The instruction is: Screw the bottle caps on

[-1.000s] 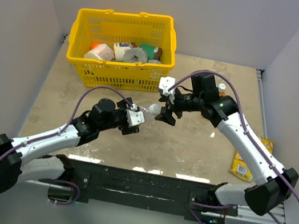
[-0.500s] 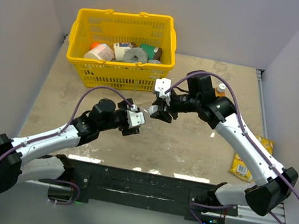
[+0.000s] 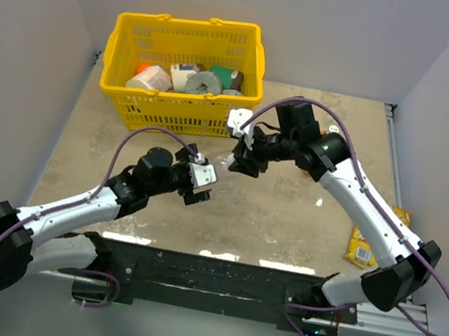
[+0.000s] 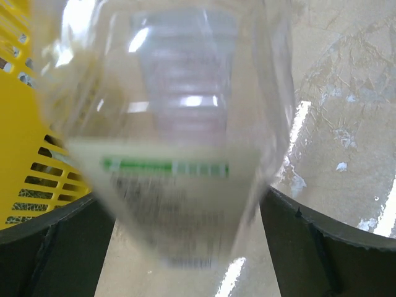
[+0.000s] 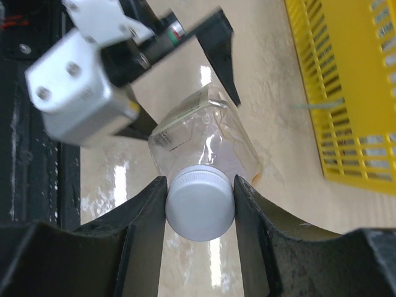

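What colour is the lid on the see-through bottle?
White, a bit greyish; the cap shows best in the right wrist view.

I'm seeing the clear colourless ribbed plastic bottle (image 5: 207, 133) shining glossy, its pale label (image 4: 173, 185) looking matt. The small round white plastic cap (image 5: 200, 204) is showing a satin sheen. The fingers (image 5: 145, 235) of the right gripper (image 5: 200, 193) are looking matt black plastic. The beige stone-look table (image 5: 291, 185) is gleaming; the yellow plastic lattice basket (image 5: 359, 176) is looking smooth.
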Robot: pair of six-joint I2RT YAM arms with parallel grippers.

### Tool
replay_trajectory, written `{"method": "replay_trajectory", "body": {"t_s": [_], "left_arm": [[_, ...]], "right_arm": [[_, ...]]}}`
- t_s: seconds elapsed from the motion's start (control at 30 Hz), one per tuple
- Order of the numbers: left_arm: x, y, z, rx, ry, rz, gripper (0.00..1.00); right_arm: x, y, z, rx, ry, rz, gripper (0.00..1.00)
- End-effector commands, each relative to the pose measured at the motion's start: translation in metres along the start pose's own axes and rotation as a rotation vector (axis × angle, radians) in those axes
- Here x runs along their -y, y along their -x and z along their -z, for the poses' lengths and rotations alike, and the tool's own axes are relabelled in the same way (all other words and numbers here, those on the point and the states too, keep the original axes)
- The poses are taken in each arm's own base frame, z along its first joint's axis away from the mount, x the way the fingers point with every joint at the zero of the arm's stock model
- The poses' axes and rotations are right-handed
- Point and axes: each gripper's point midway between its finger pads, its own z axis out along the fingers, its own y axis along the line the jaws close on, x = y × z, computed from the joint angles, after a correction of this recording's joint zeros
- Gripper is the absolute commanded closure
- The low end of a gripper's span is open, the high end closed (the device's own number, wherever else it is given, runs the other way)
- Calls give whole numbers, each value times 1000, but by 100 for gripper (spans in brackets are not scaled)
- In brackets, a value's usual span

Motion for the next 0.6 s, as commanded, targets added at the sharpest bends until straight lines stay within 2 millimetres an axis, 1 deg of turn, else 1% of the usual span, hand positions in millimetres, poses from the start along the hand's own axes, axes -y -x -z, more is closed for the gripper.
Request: {"method": "replay_trajectory", "body": {"t_s": [0.0,0.03,0.07,0.1,0.13,0.17,0.2,0.23,0.27,0.3,0.33,0.37,0.4,0.43,0.47,0.5,0.53,0.57], "left_arm": [[-14,24,7,81,67,21,1],[-14,22,7,78,69,27,1],[-12,18,8,70,71,28,1],[-12,17,9,73,73,34,1],[-11,16,9,73,73,32,1],[-10,14,9,71,73,34,1],[-11,16,10,85,79,32,1],[-10,15,10,85,79,34,1],[-10,16,10,91,78,35,1],[-11,18,10,97,81,36,1],[-10,18,11,100,77,39,0],[-10,19,11,101,78,39,0],[-10,19,11,104,79,41,1],[-10,20,11,106,78,42,1],[-9,19,12,107,77,44,0],[-10,21,13,111,81,41,0],[-9,19,13,109,79,42,0],[-9,18,14,109,83,42,0]], "right_arm": [[30,-10,39,-125,-157,-7,94],[37,-17,44,-153,-183,-21,94],[38,-27,48,-204,-194,-40,95],[44,-29,51,-226,-205,-43,95],[52,-36,57,-252,-233,-59,96],[55,-40,61,-269,-243,-73,96],[60,-39,65,-270,-264,-77,96],[69,-46,67,-296,-287,-89,96],[71,-50,67,-318,-292,-98,96],[76,-50,69,-332,-303,-95,96],[80,-57,64,-361,-293,-109,97],[82,-62,65,-385,-293,-127,97],[86,-60,66,-383,-298,-131,96],[89,-63,68,-392,-298,-139,96],[91,-71,64,-427,-292,-158,96],[94,-68,66,-428,-300,-157,96],[97,-71,67,-443,-299,-166,96],[96,-78,66,-474,-277,-187,96]]}}
